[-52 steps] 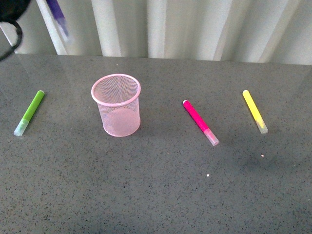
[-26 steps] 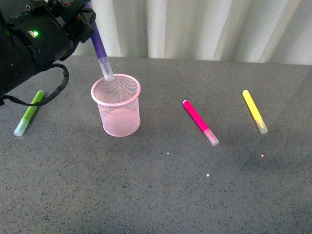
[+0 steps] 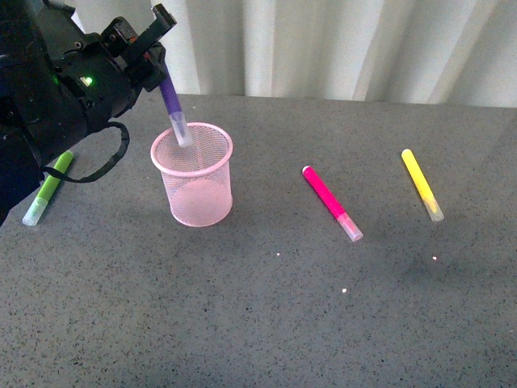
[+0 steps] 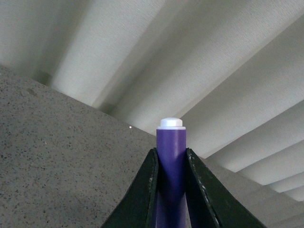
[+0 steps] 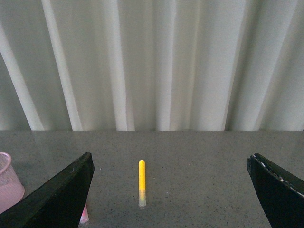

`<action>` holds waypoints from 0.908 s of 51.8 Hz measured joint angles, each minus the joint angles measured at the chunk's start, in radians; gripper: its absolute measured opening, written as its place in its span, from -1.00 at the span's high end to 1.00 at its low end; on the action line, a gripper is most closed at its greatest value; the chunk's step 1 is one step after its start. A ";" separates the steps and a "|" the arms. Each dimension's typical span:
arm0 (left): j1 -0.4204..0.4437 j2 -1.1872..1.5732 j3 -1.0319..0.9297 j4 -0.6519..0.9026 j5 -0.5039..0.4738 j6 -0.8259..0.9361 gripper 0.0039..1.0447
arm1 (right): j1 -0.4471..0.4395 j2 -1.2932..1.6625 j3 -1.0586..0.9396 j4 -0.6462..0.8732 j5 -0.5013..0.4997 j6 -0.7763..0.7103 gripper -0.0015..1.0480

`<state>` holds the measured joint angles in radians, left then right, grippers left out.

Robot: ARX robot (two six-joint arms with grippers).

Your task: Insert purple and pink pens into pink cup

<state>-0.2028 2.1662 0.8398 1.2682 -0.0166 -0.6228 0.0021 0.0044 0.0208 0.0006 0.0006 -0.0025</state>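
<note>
Front view: one pink cup (image 3: 192,175), four pens (image 3: 332,202)

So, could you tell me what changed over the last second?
The left tool, shut on the purple pen, swung into view and lowered its cap end into the pink cup. Cup, pink pen, yellow marker and green marker stayed put.
</note>
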 joint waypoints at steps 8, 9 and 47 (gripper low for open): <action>0.010 0.005 0.002 0.007 0.002 0.000 0.76 | 0.000 0.000 0.000 0.000 0.000 0.000 -0.87; 0.010 0.006 0.002 0.013 0.005 -0.002 0.76 | 0.000 0.000 0.000 0.000 0.000 0.000 -0.87; 0.013 0.019 0.011 -0.031 0.008 -0.061 0.10 | 0.000 0.000 0.000 0.000 0.000 0.000 -0.87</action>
<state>-0.1894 2.1849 0.8509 1.2377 -0.0090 -0.6838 0.0021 0.0044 0.0208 0.0006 0.0006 -0.0025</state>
